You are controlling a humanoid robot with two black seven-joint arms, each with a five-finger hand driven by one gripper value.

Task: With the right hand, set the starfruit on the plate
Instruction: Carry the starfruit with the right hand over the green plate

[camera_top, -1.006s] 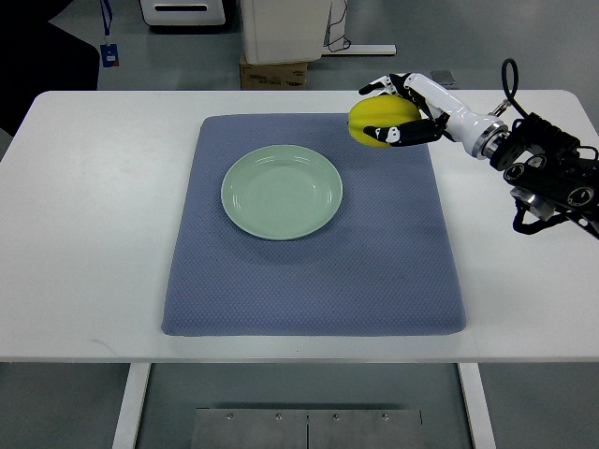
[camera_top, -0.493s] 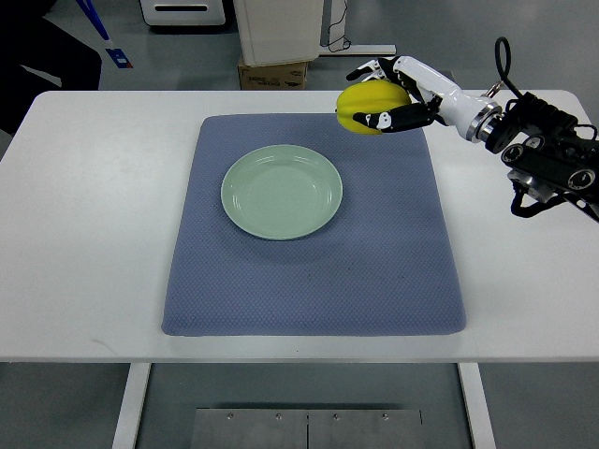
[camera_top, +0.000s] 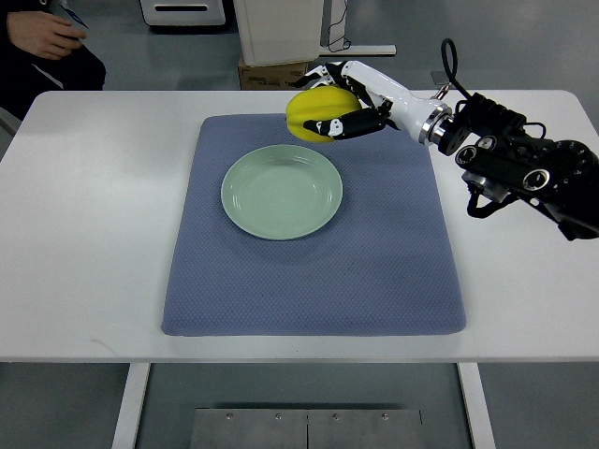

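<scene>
- The right hand has its fingers wrapped around the starfruit, so it's properly gripped. White fingers curl over the top and far side, and a dark one crosses the near side.
- The starfruit is yellow and sticks out of the hand toward the left. It's held up in the air, not resting on anything.
- Using the plate as the landmark: the starfruit sits just beyond the plate's far-right rim, over the far edge of the mat. In this view it hasn't crossed over the plate yet.
- The plate is pale green with nothing in it, and it lies on the left half of the mat's far part.
- Plenty of room around the plate: bare mat to its right and near side, then bare white bench past the mat edges.
- The right arm comes in from the right, over the bench to the right of the plate.
- Beyond the plate, off the bench, there's a cardboard box on the floor, and a person at the far left corner.
- Compared with half a second ago, hand and starfruit have shifted left toward the plate, same grip. Plate and mat haven't budged.
</scene>
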